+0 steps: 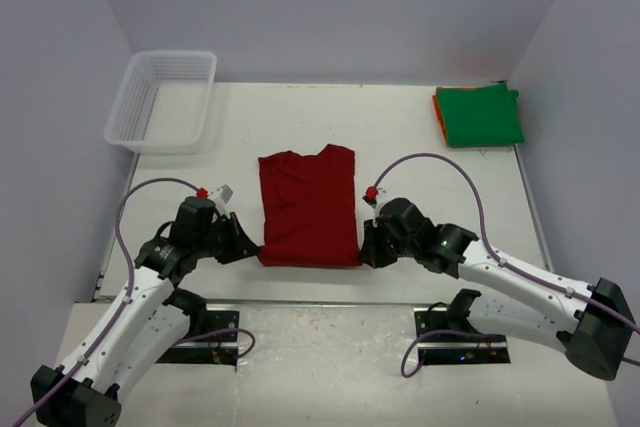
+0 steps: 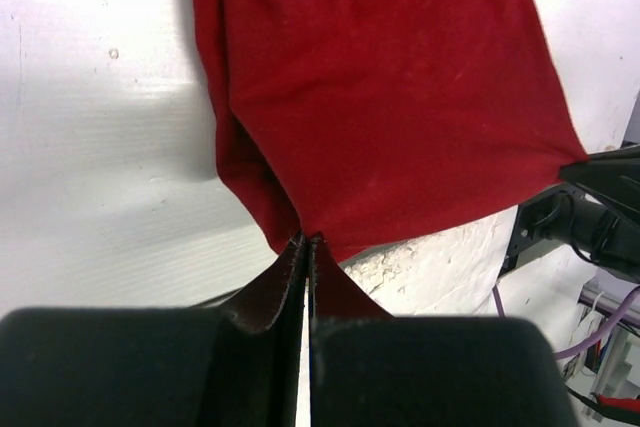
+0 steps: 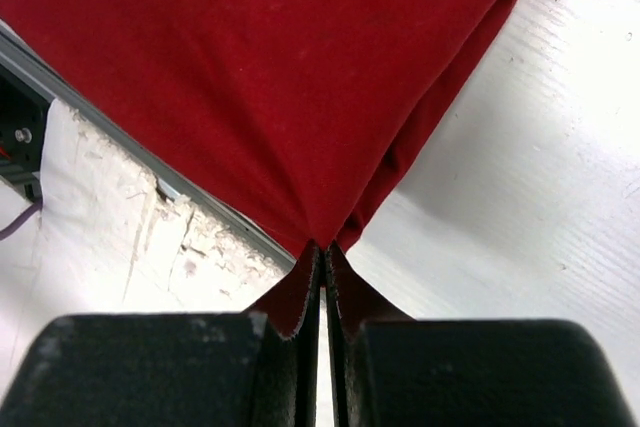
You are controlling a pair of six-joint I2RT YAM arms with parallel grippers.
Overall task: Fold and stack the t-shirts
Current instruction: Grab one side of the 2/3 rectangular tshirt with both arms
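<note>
The dark red t-shirt [image 1: 308,207] lies in the middle of the white table [image 1: 420,207] with its near end lifted. It is folded into a long rectangle, with its collar towards the far side and its hem towards the near side. The left gripper [image 2: 307,240] is clamped on the near left corner of the hem. In the left wrist view its two dark fingers are pressed together with a pinch of red cloth caught between them, and the fabric spreads away from that point. The right gripper [image 3: 322,245] is clamped in the same way on the near right corner, its fingers together on a fold of the same cloth, which fans out ahead of it over the table. Both arms reach inward from their bases, one at each side of the shirt. At the far right corner of the table, well apart from the red one, a folded green t-shirt [image 1: 482,115] rests on an orange t-shirt [image 1: 438,105], of which only a strip shows along the left edge. A white mesh basket [image 1: 150,147] stands at the far left corner.
</note>
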